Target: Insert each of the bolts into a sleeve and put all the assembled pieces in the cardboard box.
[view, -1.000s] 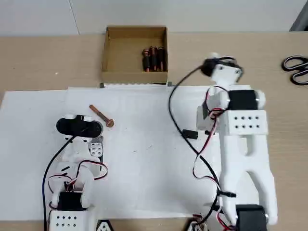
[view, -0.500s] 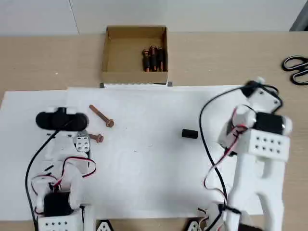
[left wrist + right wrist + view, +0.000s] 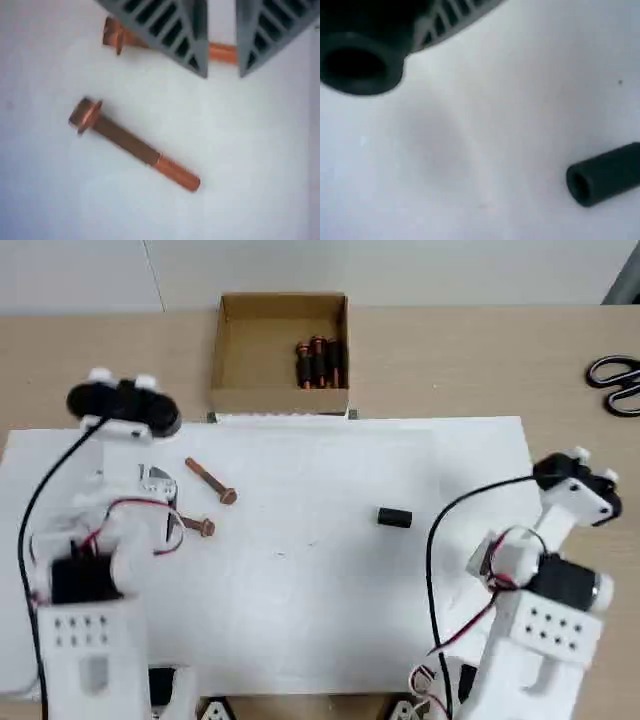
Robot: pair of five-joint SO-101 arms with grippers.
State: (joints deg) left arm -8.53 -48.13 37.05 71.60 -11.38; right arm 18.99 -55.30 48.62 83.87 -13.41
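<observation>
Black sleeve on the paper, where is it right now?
In the high view the black sleeve lies on its side on the white paper, right of centre, alone between the two loose bolts and the right arm.

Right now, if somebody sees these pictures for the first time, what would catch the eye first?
A copper bolt and a second bolt lie loose on the white paper at the left, the second under the open left gripper. A black sleeve lies alone near the paper's middle. Behind the paper, the cardboard box holds assembled pieces at its right side.
</observation>
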